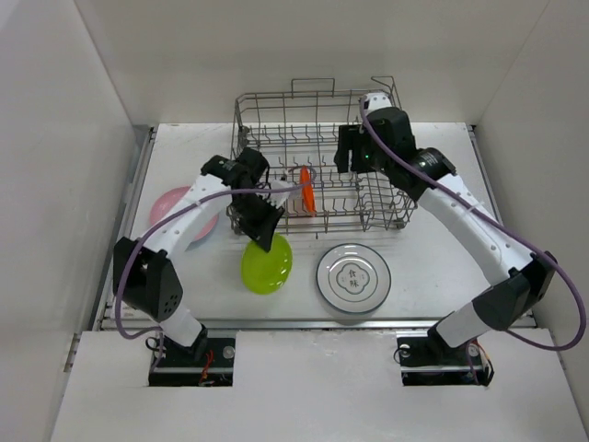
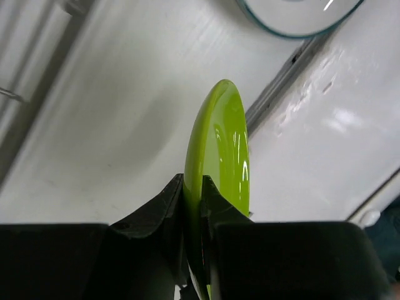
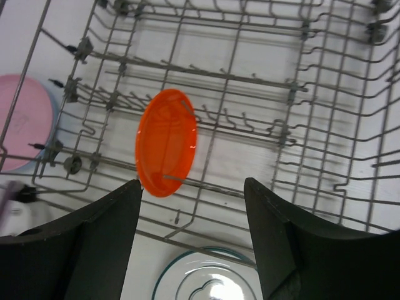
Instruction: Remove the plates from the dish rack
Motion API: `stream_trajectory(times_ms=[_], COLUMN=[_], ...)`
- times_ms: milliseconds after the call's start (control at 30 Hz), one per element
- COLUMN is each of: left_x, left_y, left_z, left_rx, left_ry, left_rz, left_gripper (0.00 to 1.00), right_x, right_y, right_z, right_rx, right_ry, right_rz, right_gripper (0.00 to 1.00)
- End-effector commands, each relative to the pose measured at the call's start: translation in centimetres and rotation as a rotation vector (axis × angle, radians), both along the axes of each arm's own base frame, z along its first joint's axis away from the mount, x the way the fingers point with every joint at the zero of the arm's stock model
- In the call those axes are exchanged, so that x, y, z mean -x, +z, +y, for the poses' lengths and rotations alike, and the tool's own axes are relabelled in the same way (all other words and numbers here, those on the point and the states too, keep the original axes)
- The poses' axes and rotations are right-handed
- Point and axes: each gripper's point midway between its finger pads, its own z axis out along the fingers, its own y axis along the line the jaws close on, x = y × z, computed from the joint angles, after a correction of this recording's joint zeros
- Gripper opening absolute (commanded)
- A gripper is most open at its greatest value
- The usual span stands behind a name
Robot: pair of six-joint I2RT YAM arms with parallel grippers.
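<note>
So the left gripper (image 1: 260,226) is clamped on the rim of the small round lime green plate (image 1: 267,262). In the left wrist view you can see the two black fingers (image 2: 164,206) pinching it edge-on. The plate hangs tilted over the white table (image 1: 442,267), just in front of the left front corner of the big grey metal wire dish rack (image 1: 276,138). Can't tell if its lower edge is touching the table or not. The right gripper (image 1: 350,152) sits above the right half of the rack with its fingers spread wide and nothing between them. Inside the rack there's one small round orange plate (image 1: 306,191) standing upright between the tines, near the front middle. A round white plate with a grey rim and a printed centre (image 1: 353,277) lies flat on the table just in front of the rack, right beside the green one. Over on the left side of the table a round pink plate (image 1: 175,207) lies flat, partly hidden behind the left arm, and the right wrist view shows a pale blue edge along its side.
</note>
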Motion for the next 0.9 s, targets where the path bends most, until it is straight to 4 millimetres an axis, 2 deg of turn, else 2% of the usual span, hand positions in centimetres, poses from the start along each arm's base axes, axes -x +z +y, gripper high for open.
stream_trajectory(times_ms=[0,33,67,100,167,233,300,367,400,500,533,567,633,700,767,867], left_x=[1.4,1.9,1.1,0.6,-0.6,-0.5,0.0,0.1,-0.1,-0.5,-0.5,-0.5,-0.8,-1.4,-1.7,-2.3], left_y=[-1.2,-2.8,-3.7,-4.7,-6.7,-8.2,-9.7,-11.0,-11.7,-12.9,-13.1,-13.4,-14.0,-13.8,-13.9,-13.2], left_z=[-0.5,0.0,-0.3,0.1,0.7,1.0,1.3,1.8,2.0,2.2,2.2,2.4,2.6,2.5,2.5,2.2], left_rx=[0.057,0.020,0.007,-0.023,-0.089,-0.120,-0.132,-0.158,-0.165,-0.195,-0.199,-0.213,-0.235,-0.243,-0.251,-0.251], left_ry=[-0.107,-0.121,-0.129,-0.109,-0.103,-0.103,-0.118,-0.128,-0.126,-0.124,-0.125,-0.124,-0.114,-0.085,-0.084,-0.059], left_rz=[0.006,0.020,-0.029,-0.048,-0.096,-0.064,-0.045,-0.045,-0.057,-0.049,-0.041,-0.038,-0.035,-0.051,-0.055,-0.068], left_gripper=[0.00,0.00,0.00,0.00,0.00,0.00,0.11,0.16,0.21,0.28,0.33,0.35,0.39,0.40,0.40,0.40], right_x=[-0.2,0.0,0.2,-0.2,-0.2,-0.7,-1.1,-1.5,-1.8,-2.3,-2.6,-3.1,-3.4,-3.6,-4.0,-4.8], right_y=[0.6,0.1,0.1,-1.2,-2.3,-3.3,-4.0,-5.3,-5.1,-6.3,-6.0,-7.1,-7.7,-8.8,-8.7,-10.3], right_z=[3.0,3.7,4.9,5.5,6.9,8.3,9.1,9.7,10.2,11.5,11.9,12.3,12.5,12.7,12.5,12.4], right_rx=[-0.069,-0.063,-0.088,-0.078,-0.093,-0.102,-0.105,-0.104,-0.116,-0.111,-0.120,-0.110,-0.103,-0.092,-0.088,-0.060], right_ry=[0.062,0.079,0.108,0.120,0.150,0.190,0.210,0.214,0.227,0.246,0.255,0.253,0.252,0.250,0.234,0.206], right_rz=[-0.022,-0.011,-0.004,0.027,0.063,0.095,0.114,0.144,0.138,0.160,0.155,0.172,0.186,0.205,0.190,0.205], right_gripper=[0.72,0.70,0.66,0.64,0.57,0.56,0.56,0.56,0.59,0.60,0.60,0.60,0.60,0.60,0.60,0.60])
